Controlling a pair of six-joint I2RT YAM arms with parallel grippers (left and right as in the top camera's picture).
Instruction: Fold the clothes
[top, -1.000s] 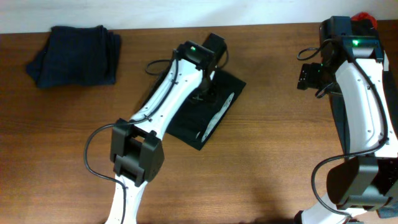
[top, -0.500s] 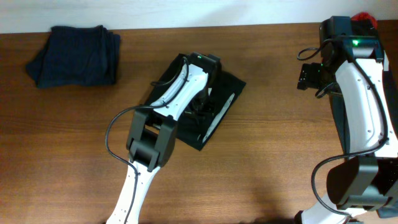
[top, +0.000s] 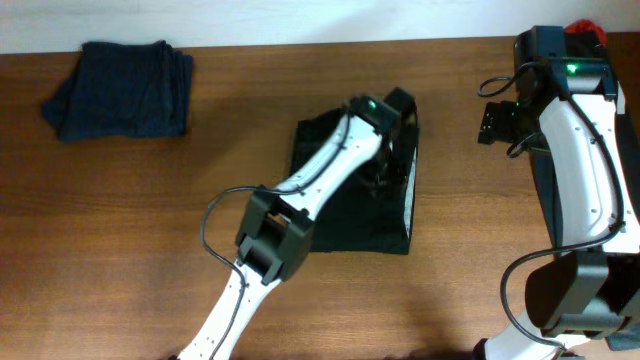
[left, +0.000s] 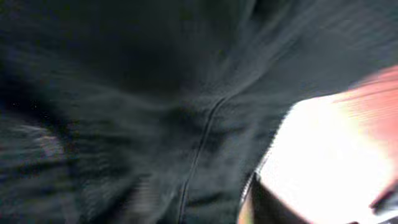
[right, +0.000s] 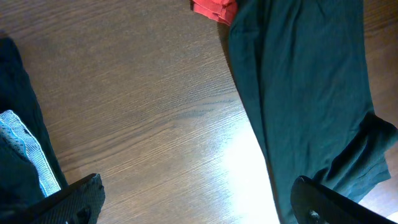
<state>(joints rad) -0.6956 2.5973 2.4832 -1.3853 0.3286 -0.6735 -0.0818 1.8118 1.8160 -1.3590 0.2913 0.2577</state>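
A black garment (top: 345, 205) with a pale inner edge along its right side lies flat at the table's centre. My left gripper (top: 388, 150) is down on its upper right part. The left wrist view is blurred and filled with black fabric (left: 155, 106), and the fingers are hidden. A folded navy garment (top: 118, 88) lies at the far left. My right gripper (top: 497, 120) hovers open and empty at the right, its fingers (right: 199, 205) spread above bare wood. Beside it lie a dark garment (right: 298, 81) and a red piece (right: 214, 9).
The red fabric (top: 585, 27) shows at the table's far right corner behind the right arm. The black garment's pale edge (right: 22, 155) shows at the left of the right wrist view. The brown table (top: 130, 240) ends at a pale wall along the back.
The left gripper has swung right, and the black garment has moved with it from a diagonal lie to a squarer one further right. The right arm has not moved.
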